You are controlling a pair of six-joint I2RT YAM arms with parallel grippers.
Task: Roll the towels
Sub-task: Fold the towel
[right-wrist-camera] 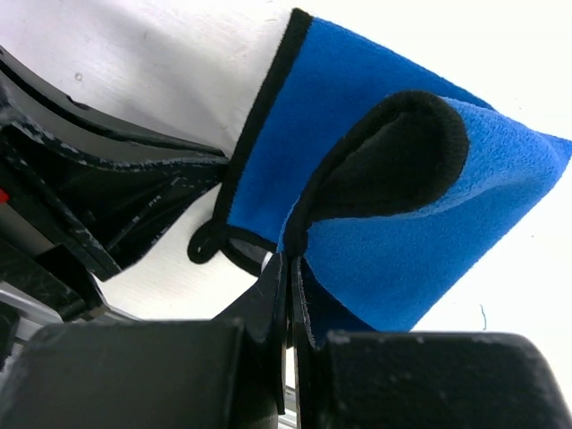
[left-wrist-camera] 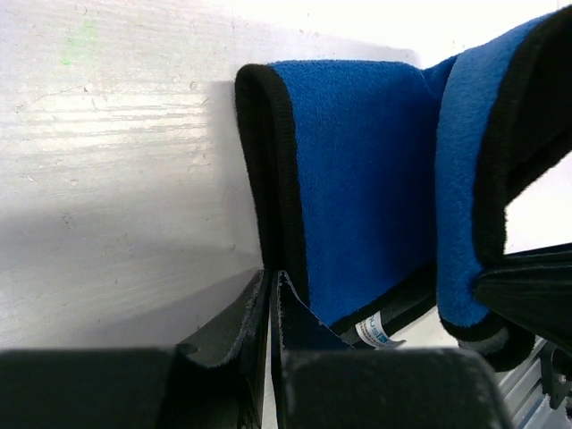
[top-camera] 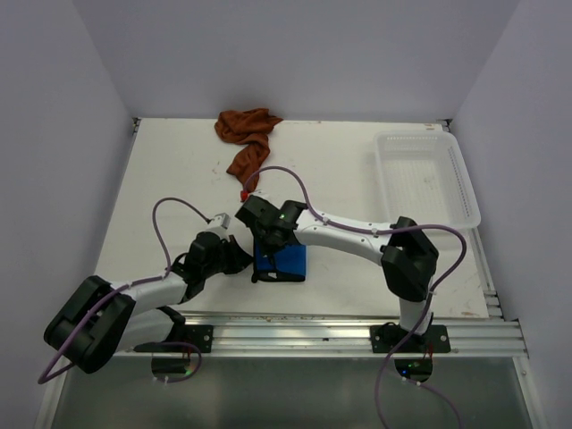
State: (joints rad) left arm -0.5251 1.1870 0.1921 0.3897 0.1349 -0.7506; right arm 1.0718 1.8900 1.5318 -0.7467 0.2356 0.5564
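While both arms meet over the near middle of the table [top-camera: 179,170], the work in hand looks like the first turn of rolling the blue towel [top-camera: 284,263], which lies just ahead of the arm bases with its edge lifted. The left gripper [left-wrist-camera: 271,295] has its jaws pressed together on the black-trimmed hem of that towel at one corner, and the right gripper [right-wrist-camera: 290,286] is likewise clamped on the hem at another, where the cloth curls over on itself in a loose fold, so the two pinch the same towel from either side. The rust-brown towel [top-camera: 248,141] lies crumpled at the far edge, its near end close beside the right arm but untouched, and the white mesh basket [top-camera: 427,177] sits at the far right. By my judgement the task is barely begun: the next move calls for both grippers to carry the held edge over in step, level with each other, so the fold turns evenly and the roll does not skew or slip from the pinch
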